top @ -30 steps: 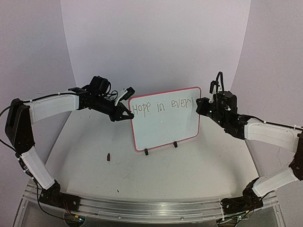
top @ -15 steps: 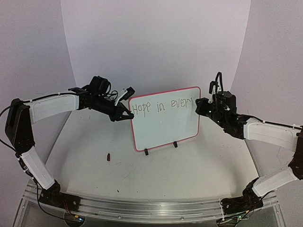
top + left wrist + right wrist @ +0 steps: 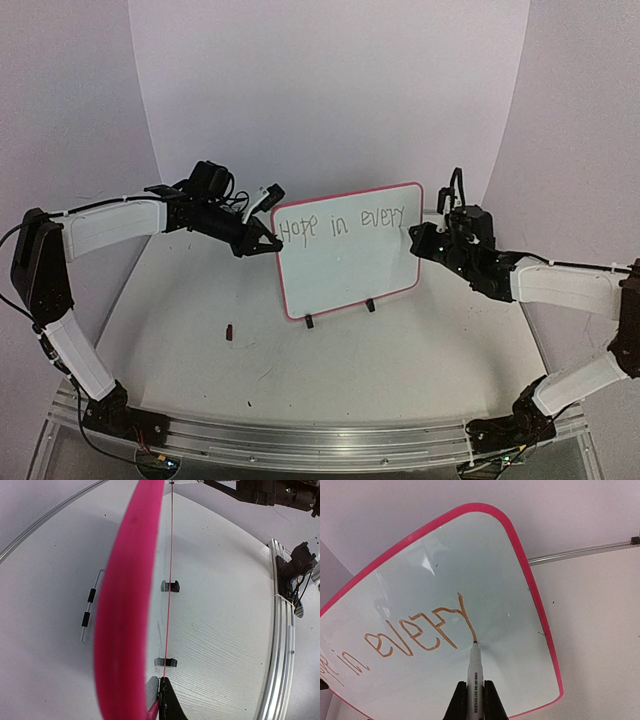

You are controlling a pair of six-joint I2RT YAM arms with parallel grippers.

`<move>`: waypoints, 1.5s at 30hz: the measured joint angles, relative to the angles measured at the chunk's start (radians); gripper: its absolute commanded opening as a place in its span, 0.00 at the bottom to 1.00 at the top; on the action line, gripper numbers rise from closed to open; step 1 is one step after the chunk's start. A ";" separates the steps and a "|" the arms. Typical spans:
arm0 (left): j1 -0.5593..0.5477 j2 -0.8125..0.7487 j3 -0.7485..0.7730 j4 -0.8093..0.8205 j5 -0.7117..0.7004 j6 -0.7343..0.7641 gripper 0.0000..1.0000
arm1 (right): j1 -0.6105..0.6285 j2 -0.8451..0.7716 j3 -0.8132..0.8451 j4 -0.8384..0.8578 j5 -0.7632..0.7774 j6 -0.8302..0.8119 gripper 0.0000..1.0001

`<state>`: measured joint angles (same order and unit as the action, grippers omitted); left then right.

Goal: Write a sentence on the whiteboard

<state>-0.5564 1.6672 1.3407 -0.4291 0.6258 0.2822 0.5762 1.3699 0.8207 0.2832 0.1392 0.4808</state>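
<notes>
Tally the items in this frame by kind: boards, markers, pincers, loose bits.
whiteboard: 1
marker: 1
pincers: 2 (left pincer, right pincer)
small dark piece on the table: 1
total: 5

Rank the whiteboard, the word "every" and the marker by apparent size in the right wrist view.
1. whiteboard, fills most of the view
2. word "every"
3. marker; nearest the camera and cut off at the frame's bottom, so its rank against the word is unsure
</notes>
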 measured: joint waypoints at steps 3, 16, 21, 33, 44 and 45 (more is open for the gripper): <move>0.000 0.000 0.000 0.000 -0.001 -0.003 0.00 | 0.000 0.010 0.000 0.000 -0.008 0.007 0.00; 0.000 0.000 0.000 -0.001 -0.001 -0.003 0.00 | 0.000 0.005 -0.003 -0.007 -0.023 0.018 0.00; -0.001 -0.001 0.000 0.000 -0.004 0.000 0.00 | 0.000 -0.070 -0.035 -0.042 -0.036 0.018 0.00; -0.002 -0.002 0.000 0.000 -0.006 0.000 0.00 | 0.019 -0.210 -0.071 -0.120 -0.267 0.003 0.00; -0.002 -0.003 0.000 0.000 -0.007 0.000 0.00 | 0.262 -0.012 -0.068 -0.012 -0.307 0.008 0.00; -0.002 -0.003 0.000 0.000 -0.007 0.000 0.00 | 0.276 0.016 -0.065 0.002 -0.305 0.010 0.00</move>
<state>-0.5583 1.6646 1.3407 -0.4294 0.6183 0.2817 0.8520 1.3856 0.7561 0.2853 -0.1659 0.4904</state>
